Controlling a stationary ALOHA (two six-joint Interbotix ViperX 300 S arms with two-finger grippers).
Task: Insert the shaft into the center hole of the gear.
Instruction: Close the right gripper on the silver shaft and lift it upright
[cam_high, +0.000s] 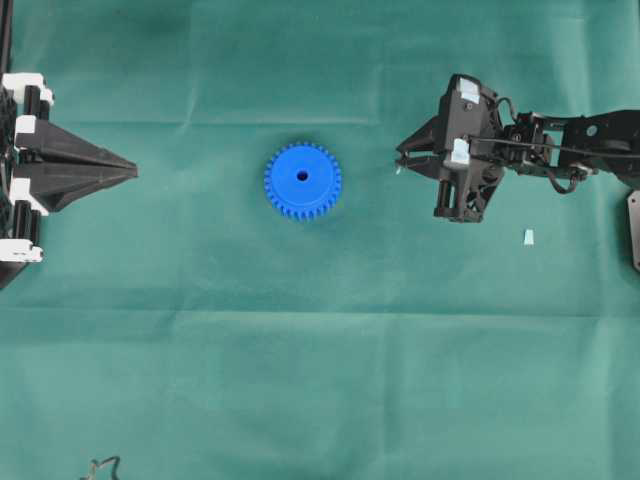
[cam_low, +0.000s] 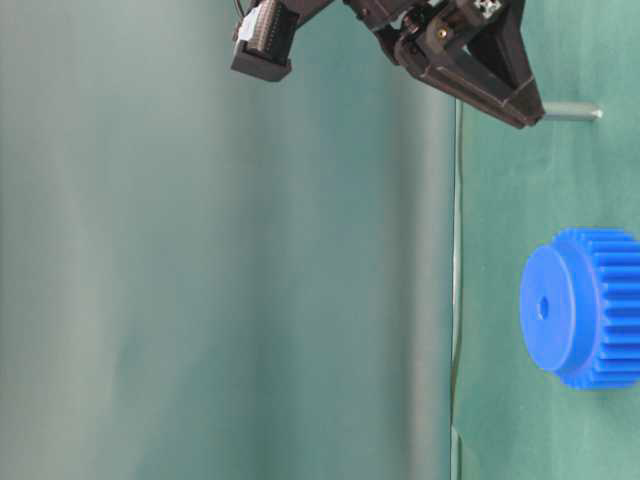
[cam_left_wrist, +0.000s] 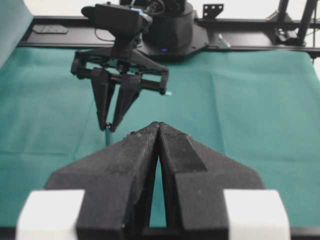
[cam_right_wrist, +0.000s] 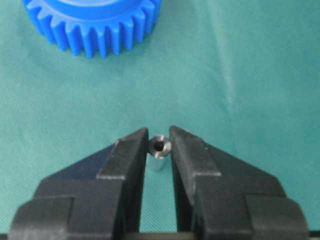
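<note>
1. One shaft (cam_right_wrist: 159, 152), a short grey-silver metal pin, stands upright between the fingertips of the right pincer (cam_right_wrist: 159, 142); its lower end meets the green cloth (cam_high: 320, 380) of the worktop, as the table-level view shows.
2. The right pincer's jaws are drawn in narrow around the shaft, a fingertip at each side of it; whether both press on it cannot be told.
3. One gear (cam_high: 303, 181), bright blue and toothed, lies flat on the cloth well apart from the shaft, its one center hole (cam_high: 302, 176) dark and open in the raised hub.
4. One small pale chip (cam_high: 528, 237) lies on the cloth beside the right arm.
5. The left pincer (cam_high: 133, 172) sits at the left edge, its two jaws pressed together on nothing.
</note>
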